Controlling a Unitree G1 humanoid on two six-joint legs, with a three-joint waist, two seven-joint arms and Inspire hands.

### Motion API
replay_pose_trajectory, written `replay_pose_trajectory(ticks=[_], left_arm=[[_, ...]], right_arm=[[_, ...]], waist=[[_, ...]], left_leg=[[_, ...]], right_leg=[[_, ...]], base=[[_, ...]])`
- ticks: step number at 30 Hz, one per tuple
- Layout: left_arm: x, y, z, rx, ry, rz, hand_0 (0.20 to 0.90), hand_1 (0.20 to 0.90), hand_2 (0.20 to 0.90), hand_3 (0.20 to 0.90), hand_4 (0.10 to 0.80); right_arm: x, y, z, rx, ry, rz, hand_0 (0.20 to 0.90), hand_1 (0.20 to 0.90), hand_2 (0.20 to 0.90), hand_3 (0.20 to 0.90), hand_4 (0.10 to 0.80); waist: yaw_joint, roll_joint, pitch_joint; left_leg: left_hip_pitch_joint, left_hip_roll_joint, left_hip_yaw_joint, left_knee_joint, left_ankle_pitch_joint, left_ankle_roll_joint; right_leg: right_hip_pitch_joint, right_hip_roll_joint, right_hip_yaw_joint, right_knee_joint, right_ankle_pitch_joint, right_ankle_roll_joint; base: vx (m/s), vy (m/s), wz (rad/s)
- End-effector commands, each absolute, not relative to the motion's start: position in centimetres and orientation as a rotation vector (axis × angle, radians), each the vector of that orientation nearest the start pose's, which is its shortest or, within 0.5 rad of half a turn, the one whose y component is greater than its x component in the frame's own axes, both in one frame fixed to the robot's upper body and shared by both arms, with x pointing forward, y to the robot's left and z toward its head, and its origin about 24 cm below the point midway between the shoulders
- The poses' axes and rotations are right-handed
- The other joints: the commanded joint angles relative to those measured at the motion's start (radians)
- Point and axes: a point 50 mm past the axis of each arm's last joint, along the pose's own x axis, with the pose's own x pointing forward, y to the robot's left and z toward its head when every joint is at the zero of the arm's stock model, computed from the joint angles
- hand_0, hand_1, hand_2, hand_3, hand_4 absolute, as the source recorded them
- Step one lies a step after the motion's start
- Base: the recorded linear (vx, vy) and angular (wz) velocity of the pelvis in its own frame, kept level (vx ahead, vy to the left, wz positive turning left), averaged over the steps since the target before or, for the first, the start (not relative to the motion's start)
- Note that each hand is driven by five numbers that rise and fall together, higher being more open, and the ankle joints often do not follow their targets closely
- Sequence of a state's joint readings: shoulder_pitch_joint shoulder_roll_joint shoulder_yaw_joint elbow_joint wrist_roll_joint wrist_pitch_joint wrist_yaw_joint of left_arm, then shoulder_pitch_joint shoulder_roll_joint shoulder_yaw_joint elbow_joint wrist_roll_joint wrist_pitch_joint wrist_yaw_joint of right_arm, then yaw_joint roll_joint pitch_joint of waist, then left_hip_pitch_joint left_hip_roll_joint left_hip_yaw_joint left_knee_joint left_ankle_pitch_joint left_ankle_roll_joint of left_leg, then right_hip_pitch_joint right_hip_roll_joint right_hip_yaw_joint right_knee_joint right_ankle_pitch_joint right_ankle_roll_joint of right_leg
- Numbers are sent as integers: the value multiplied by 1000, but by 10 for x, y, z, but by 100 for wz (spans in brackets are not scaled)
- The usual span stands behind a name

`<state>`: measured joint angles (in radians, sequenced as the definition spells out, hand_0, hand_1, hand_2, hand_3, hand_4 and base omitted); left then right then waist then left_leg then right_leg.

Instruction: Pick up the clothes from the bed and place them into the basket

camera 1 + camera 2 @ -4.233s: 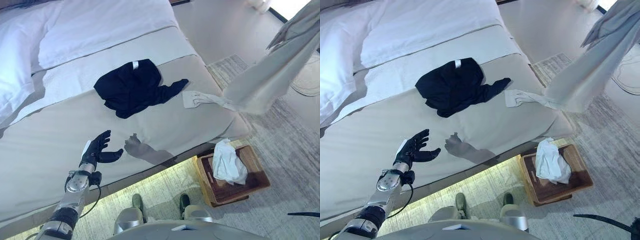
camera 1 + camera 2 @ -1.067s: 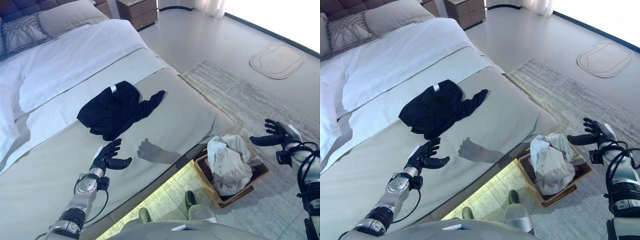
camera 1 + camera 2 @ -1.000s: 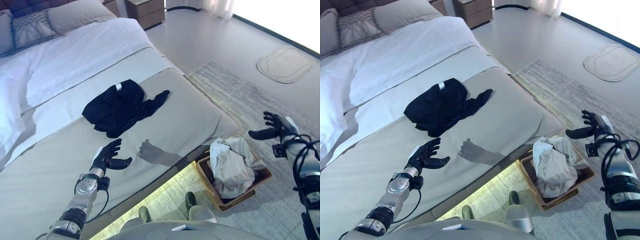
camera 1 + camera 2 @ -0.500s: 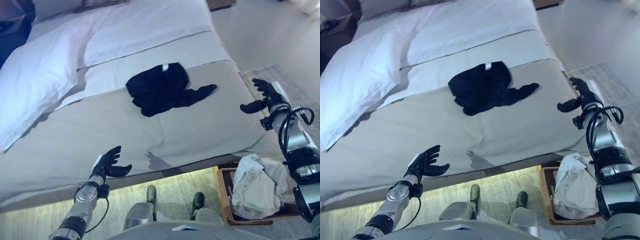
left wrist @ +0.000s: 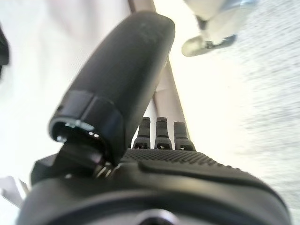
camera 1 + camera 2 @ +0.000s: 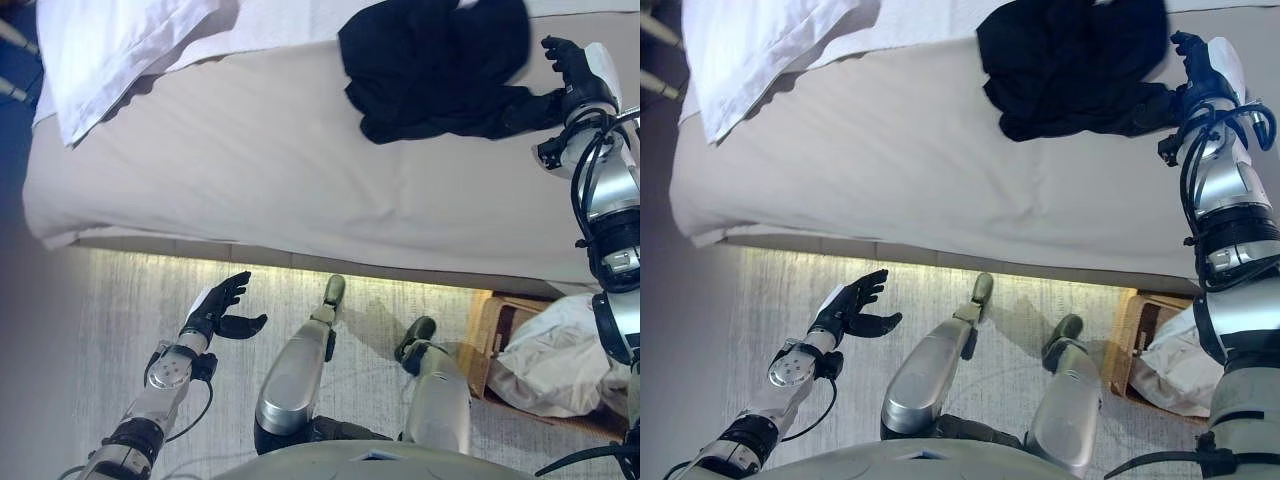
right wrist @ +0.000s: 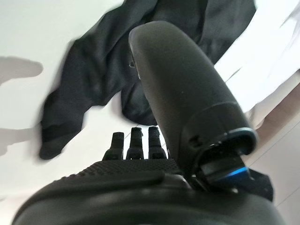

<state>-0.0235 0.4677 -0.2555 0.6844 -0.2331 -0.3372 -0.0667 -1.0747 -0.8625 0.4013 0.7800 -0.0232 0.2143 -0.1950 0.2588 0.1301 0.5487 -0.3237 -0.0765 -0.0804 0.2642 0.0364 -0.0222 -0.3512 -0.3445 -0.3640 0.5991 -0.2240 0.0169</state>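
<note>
Black garment lies crumpled on the beige bed, 1 sleeve trailing toward the right robot hand. Right robot hand is above the bed at the sleeve end, fingers spread, holding nothing; contact with the cloth can't be told. Left robot hand is over the carpet below the bed edge, fingers relaxed and open, empty. Basket sits on the floor at lower right with pale clothes piled in it. White pillow at upper left.
</note>
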Motion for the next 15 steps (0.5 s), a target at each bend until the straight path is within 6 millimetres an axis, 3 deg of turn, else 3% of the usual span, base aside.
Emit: replay_pose_trajectory(ticks=[1,6,15], left_arm=[[206,255,-34,355,246,-112,900,900,900,900,800],[206,256,-21,288,185,-75,900,900,900,900,800],[209,252,2,197,60,-46,900,900,900,900,800]], right_arm=[[363,-297,348,-956,-370,-655,900,900,900,900,800],[360,-302,353,-897,-358,-728,900,900,900,900,800],[352,-323,374,-900,-287,-827,900,900,900,900,800]], waist=[[21,9,-29],[49,14,-29],[84,37,-29]], left_leg=[[-97,9,32,199,-166,8],[-253,-11,39,338,-204,31],[-473,-23,38,476,-215,63]], right_leg=[[-66,67,2,153,-76,-61],[-189,54,6,267,-104,-73],[-400,58,21,380,-112,-76]], base=[[-4,9,25],[-5,-14,15],[-52,-40,13]])
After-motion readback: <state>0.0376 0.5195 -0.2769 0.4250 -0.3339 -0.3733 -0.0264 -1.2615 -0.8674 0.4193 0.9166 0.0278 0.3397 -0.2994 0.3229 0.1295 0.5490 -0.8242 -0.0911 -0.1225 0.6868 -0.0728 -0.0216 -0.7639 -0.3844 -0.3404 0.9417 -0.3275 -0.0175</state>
